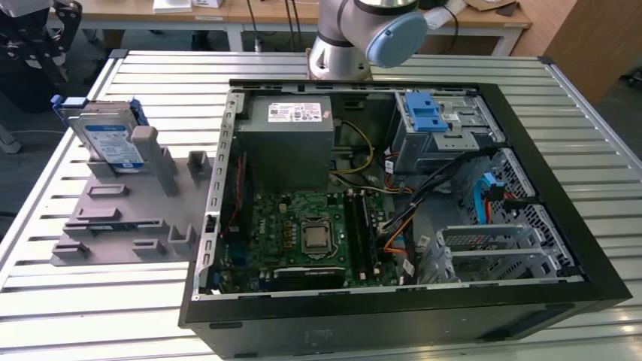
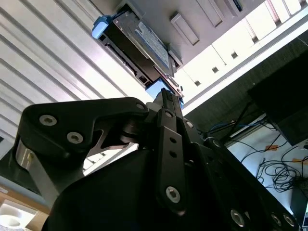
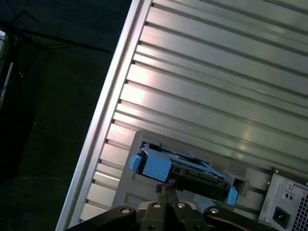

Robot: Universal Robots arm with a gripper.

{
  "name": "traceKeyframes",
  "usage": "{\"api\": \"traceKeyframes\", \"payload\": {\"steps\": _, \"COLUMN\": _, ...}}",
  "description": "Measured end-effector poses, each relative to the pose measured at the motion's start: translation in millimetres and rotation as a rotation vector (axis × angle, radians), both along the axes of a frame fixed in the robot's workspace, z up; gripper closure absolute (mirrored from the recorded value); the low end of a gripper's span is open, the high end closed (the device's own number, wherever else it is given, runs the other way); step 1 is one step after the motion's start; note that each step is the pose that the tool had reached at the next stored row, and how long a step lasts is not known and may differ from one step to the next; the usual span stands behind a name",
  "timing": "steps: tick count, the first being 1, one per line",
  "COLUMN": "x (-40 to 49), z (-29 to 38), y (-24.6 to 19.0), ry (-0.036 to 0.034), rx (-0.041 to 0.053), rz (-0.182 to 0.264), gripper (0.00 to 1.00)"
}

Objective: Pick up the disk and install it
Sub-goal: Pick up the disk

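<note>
The disk [image 1: 108, 135] is a silver drive with a white-and-blue label in a blue carrier. It stands on edge in a grey fixture [image 1: 120, 218] at the exterior view's left, on the slatted table. In both wrist views my gripper [image 3: 163, 188] [image 2: 166, 94] hangs over the disk [image 3: 180, 171] [image 2: 139, 41], apart from it. Its fingertips are drawn together to a point, shut with nothing between them. The arm's base [image 1: 346, 45] stands at the table's far edge behind the computer case.
An open computer case [image 1: 561, 188] lies on the table at the exterior view's right. Inside are a grey power supply [image 1: 291, 128], a motherboard [image 1: 311, 233] and a drive cage with blue latches [image 1: 431, 113]. The table edge [image 3: 103, 125] runs close to the fixture.
</note>
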State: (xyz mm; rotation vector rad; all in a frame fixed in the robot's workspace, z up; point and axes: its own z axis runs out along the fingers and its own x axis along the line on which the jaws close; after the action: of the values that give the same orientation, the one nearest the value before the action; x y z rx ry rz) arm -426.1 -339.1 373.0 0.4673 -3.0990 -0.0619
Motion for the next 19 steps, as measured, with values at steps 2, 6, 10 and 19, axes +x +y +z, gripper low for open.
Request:
{"api": "traceKeyframes", "payload": {"steps": 2, "x": 0.0, "z": 0.0, "y": 0.0, "ry": 0.0000, "rx": 0.0000, "rz": 0.001, "gripper": 0.89}}
{"api": "traceKeyframes", "payload": {"steps": 6, "x": 0.0, "z": -0.1, "y": 0.0, "ry": -0.0002, "rx": 0.0001, "rz": 0.025, "gripper": 0.89}}
{"api": "traceKeyframes", "payload": {"steps": 10, "x": 0.0, "z": -0.1, "y": 0.0, "ry": -0.0001, "rx": 0.0000, "rz": 0.097, "gripper": 0.89}}
{"api": "traceKeyframes", "payload": {"steps": 19, "x": 0.1, "z": -0.6, "y": 0.0, "ry": -0.0001, "rx": 0.0000, "rz": 0.253, "gripper": 0.89}}
